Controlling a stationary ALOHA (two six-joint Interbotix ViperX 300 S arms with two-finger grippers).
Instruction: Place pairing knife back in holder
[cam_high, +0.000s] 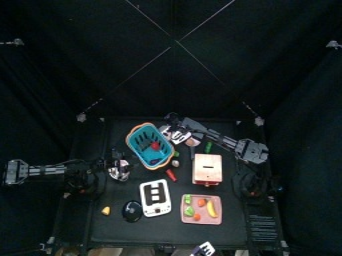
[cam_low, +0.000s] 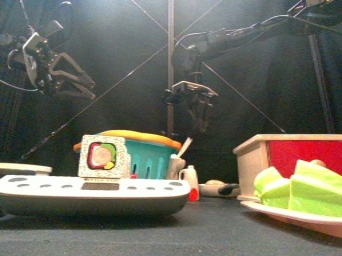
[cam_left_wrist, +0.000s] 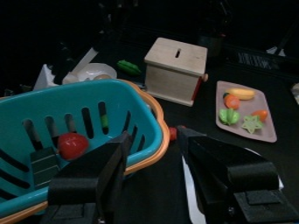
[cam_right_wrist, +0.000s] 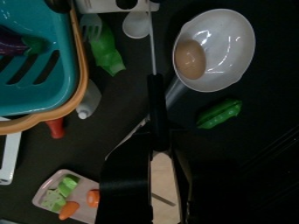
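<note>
Left pincer (cam_left_wrist: 158, 145): jaws apart, holding nothing, parked off to the left of the working pincer, with the teal plastic slatted basket (cam_left_wrist: 70, 114) just under it.

Right pincer (cam_low: 195, 114): hangs pointing down over the table's middle, by the basket's far right rim. Jaws are closed on the paring knife with black handle and thin pale blade (cam_right_wrist: 153, 105). The handle sits between the jaws and the blade runs out beyond the tips. Below the blade lie a white bowl holding a brown egg (cam_right_wrist: 212, 45) and a green pod (cam_right_wrist: 219, 114).

Holder: pale wooden box with a slot in its top (cam_high: 206, 168). It stands right of this pincer and nearer the table front, apart from it. Knife not yet over it.

In front of the holder: pink plate of cut vegetables (cam_low: 301, 205).

Risks, judged:
- Blade tip misses the narrow slot and hits the lid, so the box shifts or tips.
- A handle-only grip lets the knife swivel on contact.
- A low transit would clip the basket rim.
</note>
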